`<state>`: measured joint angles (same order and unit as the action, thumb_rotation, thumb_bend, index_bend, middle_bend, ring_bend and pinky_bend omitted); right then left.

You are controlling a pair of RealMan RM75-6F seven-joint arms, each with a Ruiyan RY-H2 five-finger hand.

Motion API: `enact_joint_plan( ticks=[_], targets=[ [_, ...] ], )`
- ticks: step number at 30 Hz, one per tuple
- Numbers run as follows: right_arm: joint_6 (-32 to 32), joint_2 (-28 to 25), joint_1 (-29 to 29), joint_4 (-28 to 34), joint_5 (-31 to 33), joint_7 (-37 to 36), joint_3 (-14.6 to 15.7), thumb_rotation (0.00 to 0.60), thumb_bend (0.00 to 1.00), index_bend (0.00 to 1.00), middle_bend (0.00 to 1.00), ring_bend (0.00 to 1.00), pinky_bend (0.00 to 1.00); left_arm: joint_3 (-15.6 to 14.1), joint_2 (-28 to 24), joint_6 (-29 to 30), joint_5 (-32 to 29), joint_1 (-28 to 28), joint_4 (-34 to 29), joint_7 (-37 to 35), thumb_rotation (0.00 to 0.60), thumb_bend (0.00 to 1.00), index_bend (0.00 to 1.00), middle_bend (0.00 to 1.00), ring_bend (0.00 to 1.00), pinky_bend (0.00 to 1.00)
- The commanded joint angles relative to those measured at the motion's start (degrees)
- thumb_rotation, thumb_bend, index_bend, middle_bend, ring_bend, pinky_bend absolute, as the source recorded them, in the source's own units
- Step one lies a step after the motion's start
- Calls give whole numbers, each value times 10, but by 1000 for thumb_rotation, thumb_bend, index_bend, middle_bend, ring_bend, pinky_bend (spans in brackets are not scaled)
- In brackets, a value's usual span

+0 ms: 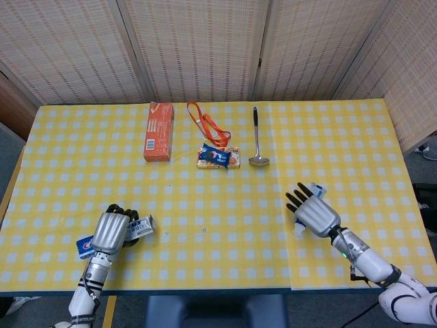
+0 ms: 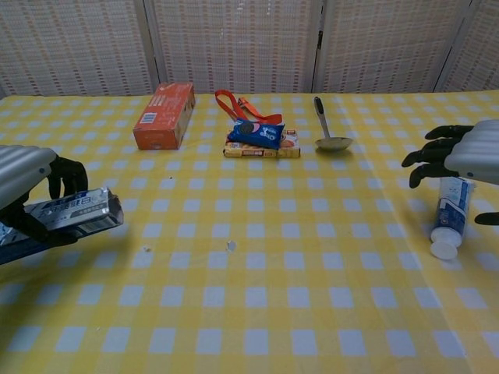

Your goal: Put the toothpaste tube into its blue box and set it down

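The left hand (image 2: pixel 27 183) gripped the blue box (image 2: pixel 66 214); the right hand (image 1: pixel 313 212), fingers apart, hovered over the unboxed toothpaste tube (image 2: pixel 451 218).

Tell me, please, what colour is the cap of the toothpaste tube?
White; the cap of the toothpaste tube shows best in the chest view.

The blue box (image 2: pixel 66 213) is held in the left hand (image 1: pixel 109 231), its open end facing right. The white-and-blue toothpaste tube (image 2: pixel 450 218) lies flat under the right hand (image 1: pixel 314 215), cap toward the table edge.
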<state>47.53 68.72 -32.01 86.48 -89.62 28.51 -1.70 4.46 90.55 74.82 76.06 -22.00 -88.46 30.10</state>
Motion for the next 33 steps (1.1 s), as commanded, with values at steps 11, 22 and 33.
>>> enact_joint_plan(
  ticks=[11,22,33],
  targets=[
    [22,55,-3,-106,-34,-84,38,600,287,281,162,152,45,-1,-1,-5,-1,1,7,-3,600,163,529,680,493,316],
    [59,95,-6,-175,-68,-98,53,600,319,377,207,175,46,0,-1,-3,1,2,9,-5,600,163,529,680,494,315],
    [75,133,-8,-225,-78,-113,64,600,325,391,199,179,49,1,-7,-11,-4,1,8,-13,600,164,529,679,493,307]
  ],
)
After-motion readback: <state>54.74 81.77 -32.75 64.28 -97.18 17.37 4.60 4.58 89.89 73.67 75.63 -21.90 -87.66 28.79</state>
